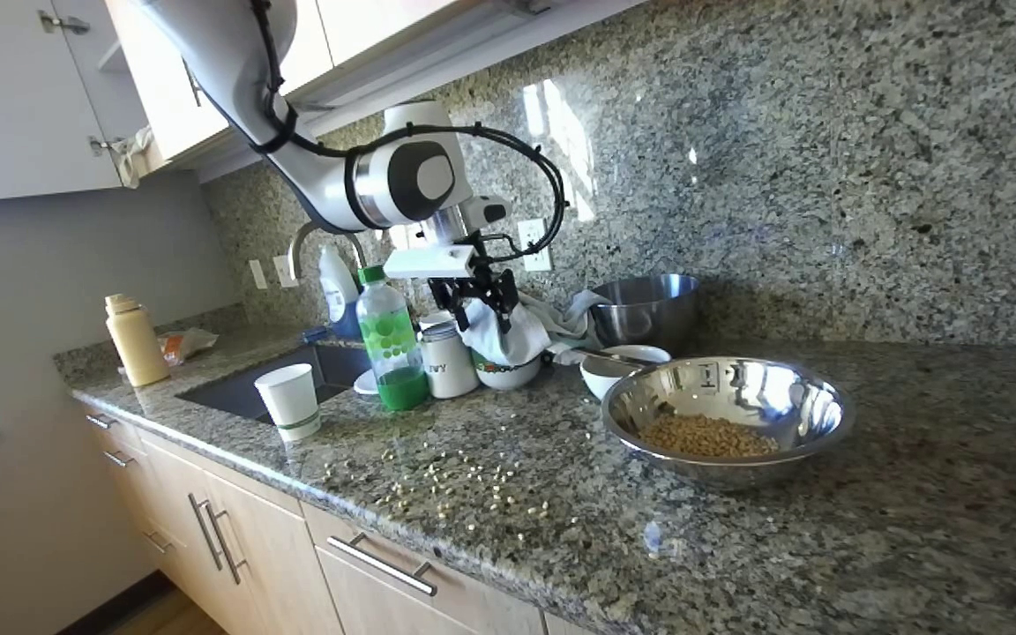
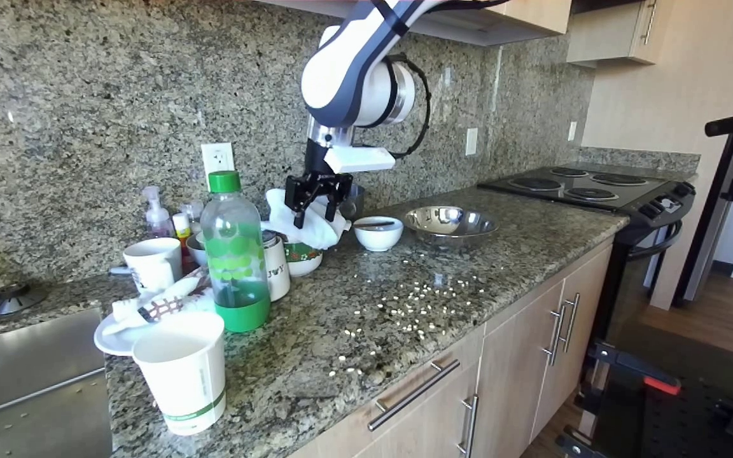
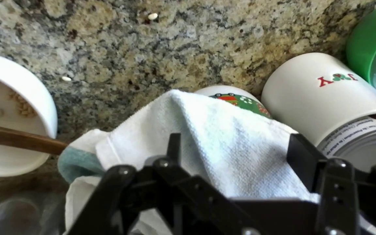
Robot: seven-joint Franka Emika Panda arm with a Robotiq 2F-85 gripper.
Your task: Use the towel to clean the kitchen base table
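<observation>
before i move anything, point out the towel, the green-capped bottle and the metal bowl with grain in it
Towel [image 3: 237, 147], in the wrist view, on its white cloth.
Bottle [image 2: 237, 254], in an exterior view, on its green-dotted side.
Metal bowl [image 1: 759, 395], in an exterior view, on its bare inner wall.

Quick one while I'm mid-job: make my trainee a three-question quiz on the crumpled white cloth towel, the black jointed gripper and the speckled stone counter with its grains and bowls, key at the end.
1. True or false: the black jointed gripper is open, not clamped shut on the crumpled white cloth towel.
2. Multiple choice: the small pale grains on the speckled stone counter lie (a) in one tidy heap, (b) scattered loosely, (c) in a straight row.
3. Short answer: in the wrist view, what crosses the rim of the plain round white bowl?

Key: 1. True. 2. b. 3. A brown wooden stick.
</observation>
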